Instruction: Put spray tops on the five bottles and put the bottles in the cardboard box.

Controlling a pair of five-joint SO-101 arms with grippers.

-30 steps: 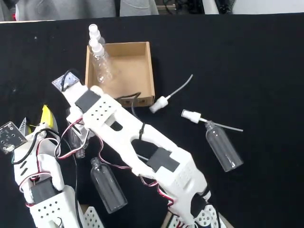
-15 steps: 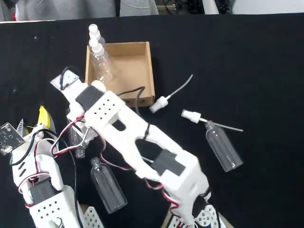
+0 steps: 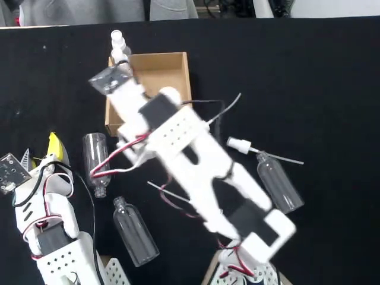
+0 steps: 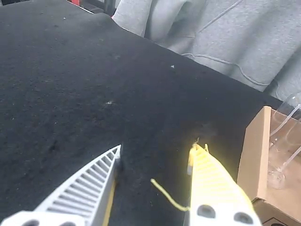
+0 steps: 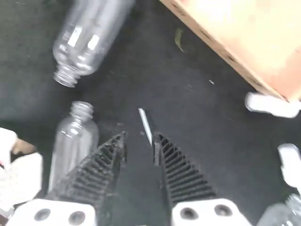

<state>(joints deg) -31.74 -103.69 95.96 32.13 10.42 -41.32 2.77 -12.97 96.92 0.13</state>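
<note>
Moved since the earlier frames (high view): right arm (image 3: 190,148) has swung up over the cardboard box (image 3: 172,68), uncovering a capless bottle (image 3: 94,155) that lies just beside the box; left arm unchanged.
High view, task things: second capless bottle (image 3: 133,231) near the first; third bottle (image 3: 279,181) beside a loose spray top (image 3: 239,143); capped bottle (image 3: 117,38) at the box's far rim.
Left wrist view: left gripper (image 4: 156,149) spread wide over the bare table (image 4: 70,70), holding nothing.
Right wrist view: right gripper (image 5: 140,137) narrowly parted, apparently empty; thin tube (image 5: 146,126) seems to lie on the table past the tips.
Step, judged: fetch a spray top. Grip the head, not the tube, so the tube can drop straight into a neck.
</note>
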